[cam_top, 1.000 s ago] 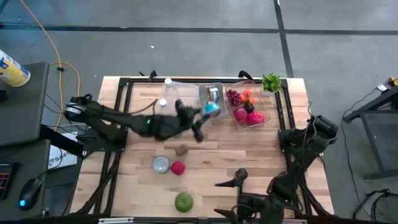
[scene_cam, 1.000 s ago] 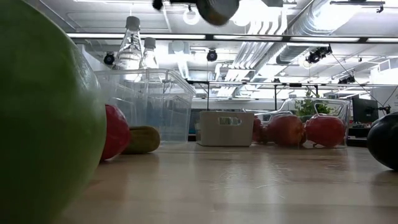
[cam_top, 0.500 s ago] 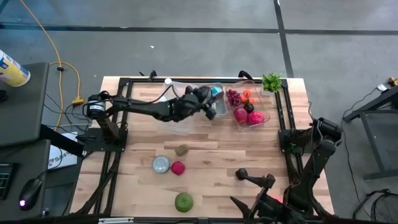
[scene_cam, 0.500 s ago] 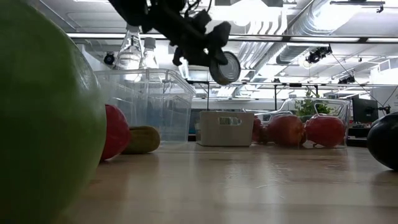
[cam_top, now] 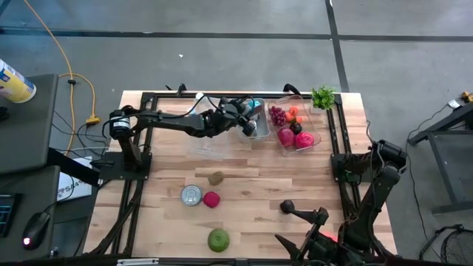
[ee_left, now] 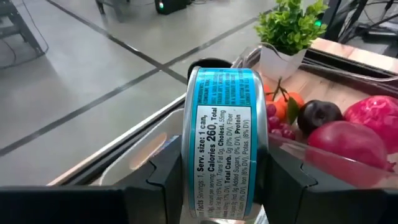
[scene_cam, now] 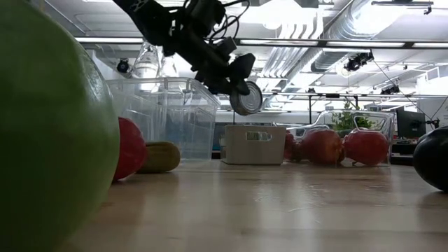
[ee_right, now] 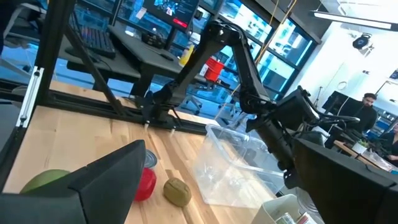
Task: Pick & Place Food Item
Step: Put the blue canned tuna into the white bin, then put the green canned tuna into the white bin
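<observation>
On the can [ee_left: 222, 140] in the left wrist view we read a blue label with black print running sideways: "Serv. size: 1 can", "Calories 260", "Total", "Cholest. 55mg", "Total Carb. 0g", "Fiber", "Sugars", "Protein". The smaller figures beside them we cannot make out. Elsewhere we find nothing legible.

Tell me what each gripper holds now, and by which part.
The left gripper holds a blue-labelled can, its fingers pressing the two flat ends. The right gripper is open and holds nothing.
</observation>
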